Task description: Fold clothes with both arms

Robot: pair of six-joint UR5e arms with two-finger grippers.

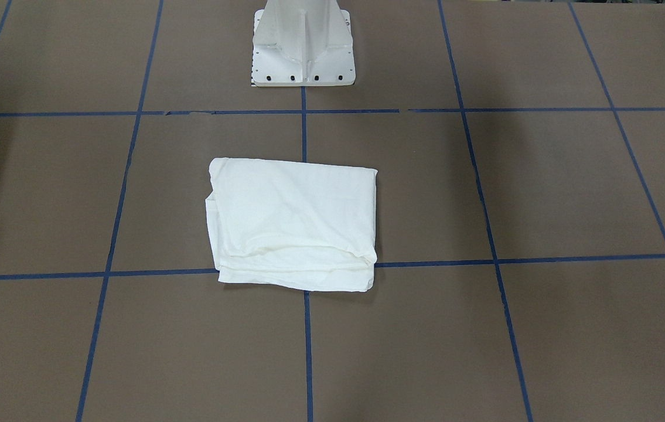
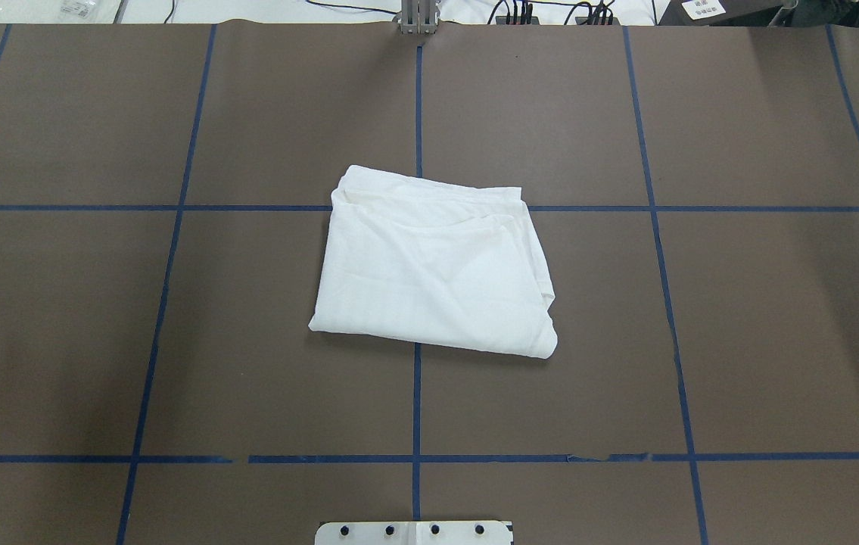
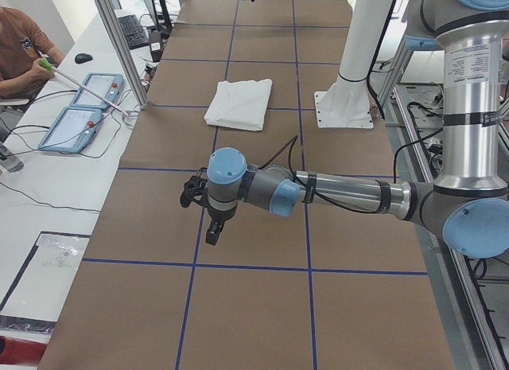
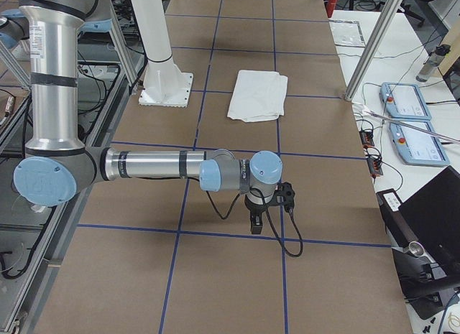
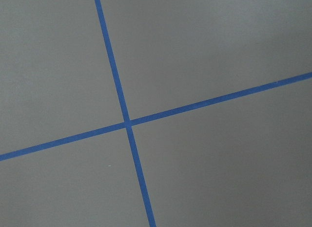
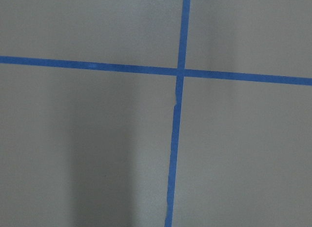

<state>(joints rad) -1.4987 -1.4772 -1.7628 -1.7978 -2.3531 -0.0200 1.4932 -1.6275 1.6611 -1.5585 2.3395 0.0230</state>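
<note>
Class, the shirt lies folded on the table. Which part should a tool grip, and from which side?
Probably the smooth folded edge of the shirt nearest the base, approached low from the base side. The far edge and the robot's right side show loose stacked layers, which may separate if pinched.

Soft matt white cloth T-shirt [image 2: 437, 265]; matt brown paper table cover [image 2: 739, 303]; glossy blue tape [image 2: 415, 401].

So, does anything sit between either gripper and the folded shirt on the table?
Nothing visible does. Only the brown table with its blue tape lines lies between the left gripper and the white shirt, and likewise for the right gripper.
</note>
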